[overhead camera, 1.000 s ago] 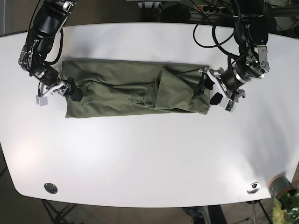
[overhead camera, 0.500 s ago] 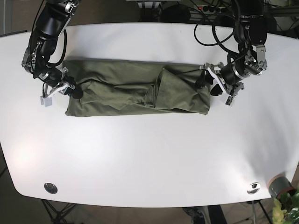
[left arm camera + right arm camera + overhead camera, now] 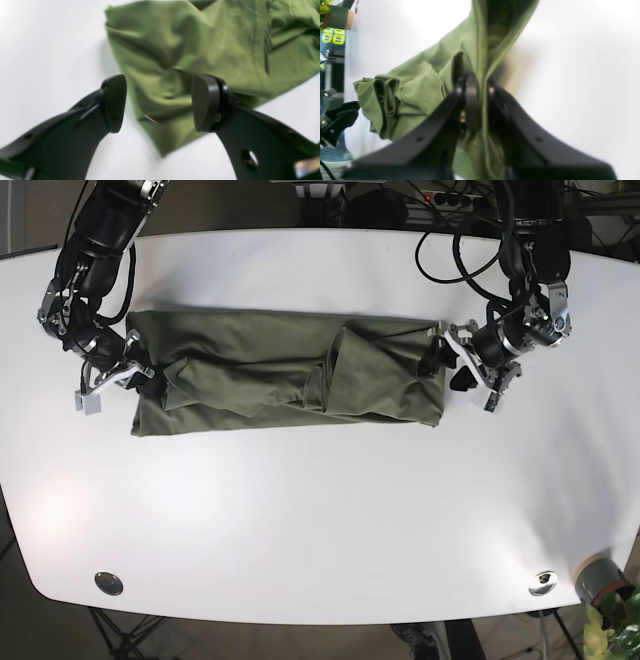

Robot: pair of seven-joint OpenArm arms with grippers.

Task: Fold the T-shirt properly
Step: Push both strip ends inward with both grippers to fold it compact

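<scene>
Black jointed arms, looping black cables, silvery wrist collars, matte black curved end effector fingers (image 3: 113, 103), possibly rubber-padded

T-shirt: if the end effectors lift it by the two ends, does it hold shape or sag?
Probably sags: the T-shirt lies in soft creases and bunched folds, so it looks limp. The folded layers may slide apart, since they sit loosely over each other at mid-length. Only the right end effector pinches cloth; the left end effector is open, so that end would likely stay down.

The olive-green T-shirt (image 3: 285, 378) lies as a long, wrinkled band across the frame's upper middle. Folds bunch near its centre.
</scene>
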